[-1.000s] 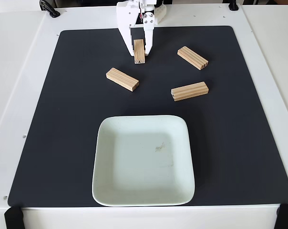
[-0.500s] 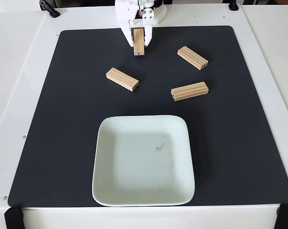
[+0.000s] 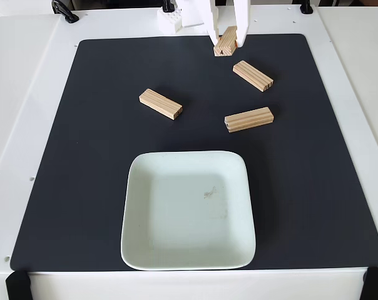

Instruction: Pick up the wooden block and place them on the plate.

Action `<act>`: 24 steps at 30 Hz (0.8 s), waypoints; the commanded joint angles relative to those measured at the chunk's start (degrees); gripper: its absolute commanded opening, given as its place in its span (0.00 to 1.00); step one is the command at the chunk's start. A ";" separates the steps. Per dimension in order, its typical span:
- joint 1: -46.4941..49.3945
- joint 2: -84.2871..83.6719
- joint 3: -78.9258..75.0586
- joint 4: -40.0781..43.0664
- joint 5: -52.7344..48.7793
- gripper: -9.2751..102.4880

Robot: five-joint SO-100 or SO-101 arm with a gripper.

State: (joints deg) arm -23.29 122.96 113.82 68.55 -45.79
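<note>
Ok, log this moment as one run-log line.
hand: shut on wooden block, raised | three blocks on mat | plate: empty

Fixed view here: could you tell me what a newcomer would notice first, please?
The pale square plate stands out most, sitting empty on the black mat near its front edge. Next comes the white gripper at the mat's far edge, shut on a wooden block. Three more blocks lie loose on the mat between gripper and plate: one at left, two at right.
</note>
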 commanded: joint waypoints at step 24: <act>13.27 -63.11 -73.92 -7.56 42.28 0.08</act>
State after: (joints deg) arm -10.99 63.02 49.66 61.79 -4.92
